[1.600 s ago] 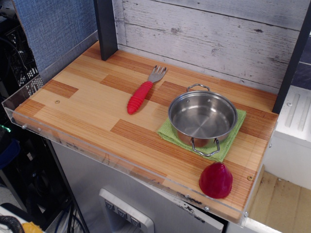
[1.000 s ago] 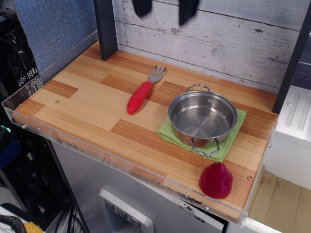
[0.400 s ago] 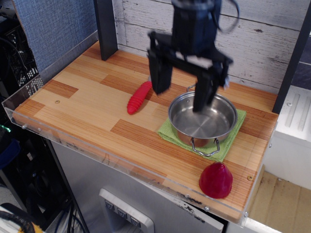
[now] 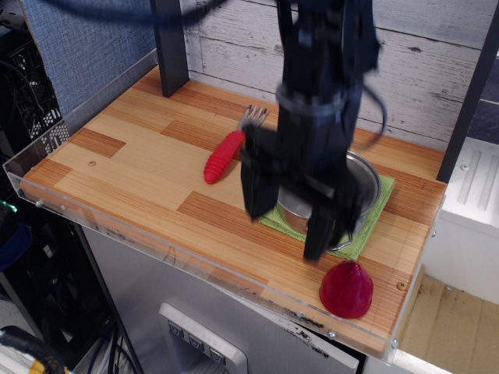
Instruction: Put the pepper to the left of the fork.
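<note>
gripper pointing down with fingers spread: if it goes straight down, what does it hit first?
Probably the green cloth edge or bare table in front of the pot. The gripper seems short of the pepper; depth is unclear.

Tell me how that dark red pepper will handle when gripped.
The pepper looks glossy, so the open gripper may slip on it. Its tapering, rounded cone could squirt upward from a low pinch. It stands near the table's front edge, so a nudge might tip or roll it off.
</note>
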